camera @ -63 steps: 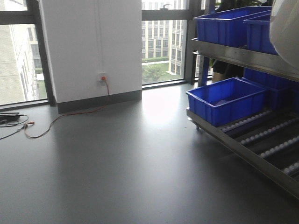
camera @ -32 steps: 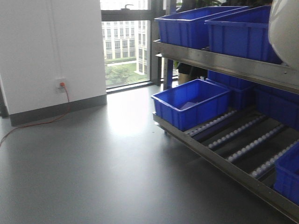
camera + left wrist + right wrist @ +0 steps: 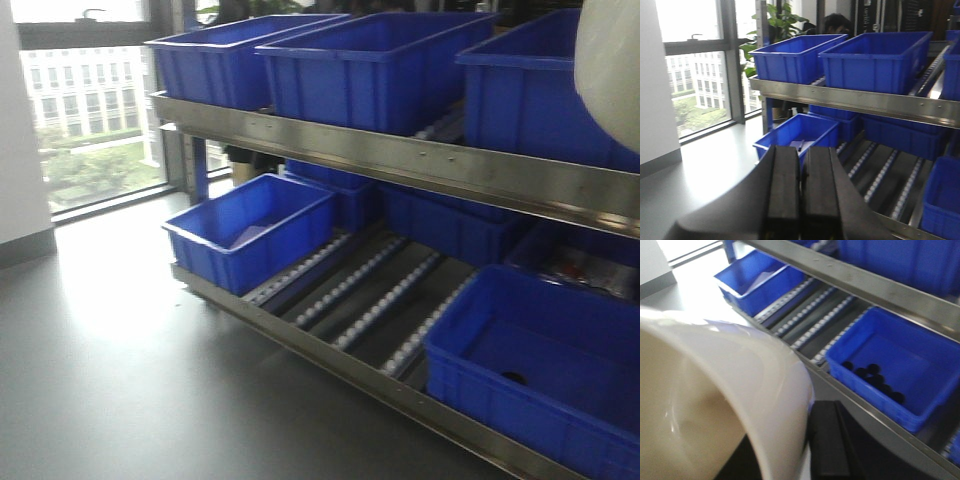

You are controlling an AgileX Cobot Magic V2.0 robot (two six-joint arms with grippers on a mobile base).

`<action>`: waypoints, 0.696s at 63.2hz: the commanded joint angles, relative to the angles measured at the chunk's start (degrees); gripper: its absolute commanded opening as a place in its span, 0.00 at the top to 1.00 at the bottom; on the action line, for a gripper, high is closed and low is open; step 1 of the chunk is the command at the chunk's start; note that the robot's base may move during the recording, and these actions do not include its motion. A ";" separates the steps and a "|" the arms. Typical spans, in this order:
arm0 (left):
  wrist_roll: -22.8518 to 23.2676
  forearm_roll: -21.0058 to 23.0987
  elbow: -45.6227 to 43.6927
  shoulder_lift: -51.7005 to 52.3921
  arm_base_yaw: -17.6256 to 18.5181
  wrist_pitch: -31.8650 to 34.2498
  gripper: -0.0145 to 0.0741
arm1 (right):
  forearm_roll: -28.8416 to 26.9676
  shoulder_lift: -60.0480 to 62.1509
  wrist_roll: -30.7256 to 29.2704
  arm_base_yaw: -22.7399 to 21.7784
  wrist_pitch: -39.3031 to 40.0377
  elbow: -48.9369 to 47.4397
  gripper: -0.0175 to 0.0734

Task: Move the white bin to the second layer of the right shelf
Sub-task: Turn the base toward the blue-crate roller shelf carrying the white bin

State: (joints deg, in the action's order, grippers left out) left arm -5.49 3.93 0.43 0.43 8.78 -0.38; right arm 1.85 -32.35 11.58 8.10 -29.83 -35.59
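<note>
**Aloft: white bin riding in the right fingers, facing the rack**

Here the white bin is hanging clear of the floor at 2 o'clock in the front view. Its glossy wall is overlapping the blue crates lined up behind it. In the right wrist view the bin is filling the frame from 7 to 10 o'clock. The right fingers are clamping its wall near 6 o'clock, with one dark finger showing outside the wall. In the left wrist view the left fingers are pressing flat against each other at 6 o'clock, with nothing between them.

The right shelf second layer is running across the front view from 10 to 3 o'clock. It is carrying three of the crates behind its screwed steel rail, and white rollers are peeking out between two of them. The bin is hovering in front of this level, not resting on it. Below, the lower roller level is holding more crates, and the one at 5 o'clock is holding small dark items.
</note>
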 commanded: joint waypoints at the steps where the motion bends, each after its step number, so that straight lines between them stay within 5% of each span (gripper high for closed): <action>1: 0.43 0.29 1.90 0.76 0.07 4.99 0.74 | 0.18 0.00 -0.10 -0.36 5.99 -1.70 0.75; 44: 0.43 0.29 1.90 0.76 0.07 4.99 0.74 | 0.18 0.00 -0.10 -0.36 5.99 -1.70 0.75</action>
State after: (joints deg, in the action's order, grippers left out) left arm -5.49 3.93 0.43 0.43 8.78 -0.38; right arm 1.85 -32.35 11.58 8.10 -29.83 -35.59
